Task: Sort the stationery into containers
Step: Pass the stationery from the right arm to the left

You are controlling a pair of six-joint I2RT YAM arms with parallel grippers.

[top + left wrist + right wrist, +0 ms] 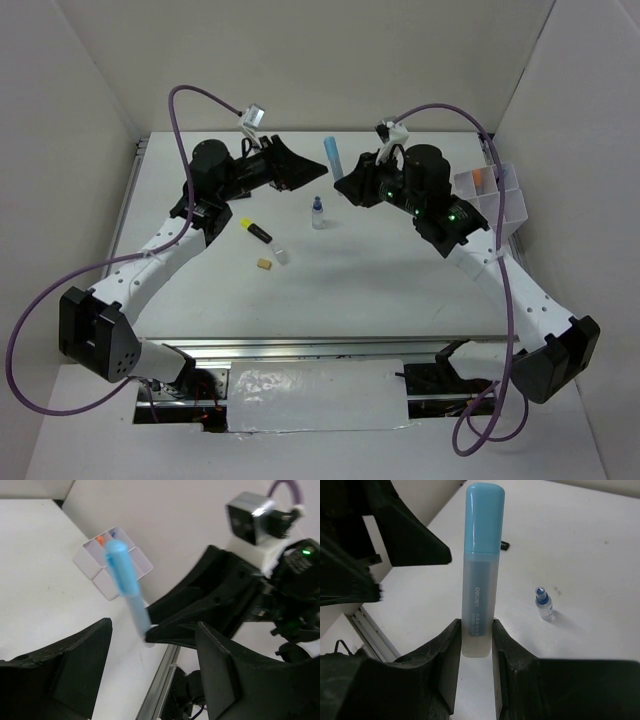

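Observation:
My right gripper is shut on the clear tube, gripping its lower end, and the light-blue cap points up and away. My left gripper stands open just left of the tube, which hangs ahead of its fingers without touching them. On the table lie a tiny blue-capped bottle, a yellow highlighter and a tan eraser. The clear organiser tray stands at the far right, with something orange in one compartment.
A small clear piece lies next to the eraser. White walls close in the table on three sides. An aluminium rail runs along the near edge, and purple cables loop above both arms.

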